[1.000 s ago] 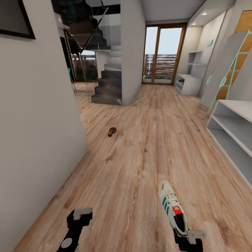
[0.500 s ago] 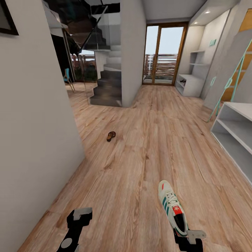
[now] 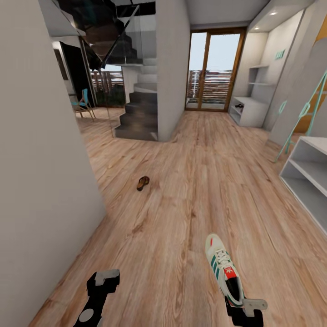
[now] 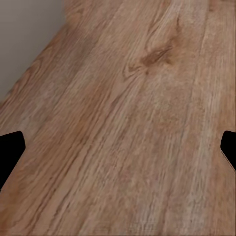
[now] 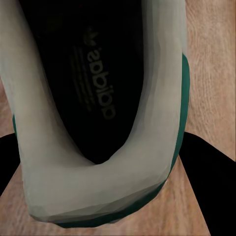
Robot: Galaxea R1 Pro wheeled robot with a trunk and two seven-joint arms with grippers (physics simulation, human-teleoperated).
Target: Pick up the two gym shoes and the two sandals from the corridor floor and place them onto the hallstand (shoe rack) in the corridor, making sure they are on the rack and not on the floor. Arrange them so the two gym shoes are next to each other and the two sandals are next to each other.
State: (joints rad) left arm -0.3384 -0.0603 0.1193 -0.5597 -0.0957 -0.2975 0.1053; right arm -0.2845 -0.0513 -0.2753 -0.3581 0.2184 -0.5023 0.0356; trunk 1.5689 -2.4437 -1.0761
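Note:
A white gym shoe (image 3: 221, 268) with green stripes and a red tongue hangs over the corridor floor (image 3: 181, 204), toe pointing away. My right gripper (image 3: 245, 309) is shut on its heel. In the right wrist view the shoe's heel (image 5: 98, 187) sits between the dark fingers. My left gripper (image 3: 102, 284) is open and empty over bare planks (image 4: 128, 98). One brown sandal (image 3: 143, 183) lies on the floor ahead to the left. A pale low unit with open shelf levels (image 3: 309, 175) is at the right edge. A similar bench with stepped wall shelves (image 3: 247, 111) is far ahead. I cannot tell which is the hallstand.
A grey wall (image 3: 41, 181) runs close along my left. Dark stairs (image 3: 141, 113) with a glass rail and a white pillar (image 3: 172, 68) stand ahead on the left. A glass door (image 3: 211, 70) ends the corridor. A teal chair (image 3: 81, 104) stands far left.
The camera has moved forward along the corridor, so the sandal sits nearer and the right shelf unit has slid toward the frame edge. Both grippers and the held shoe keep their places.

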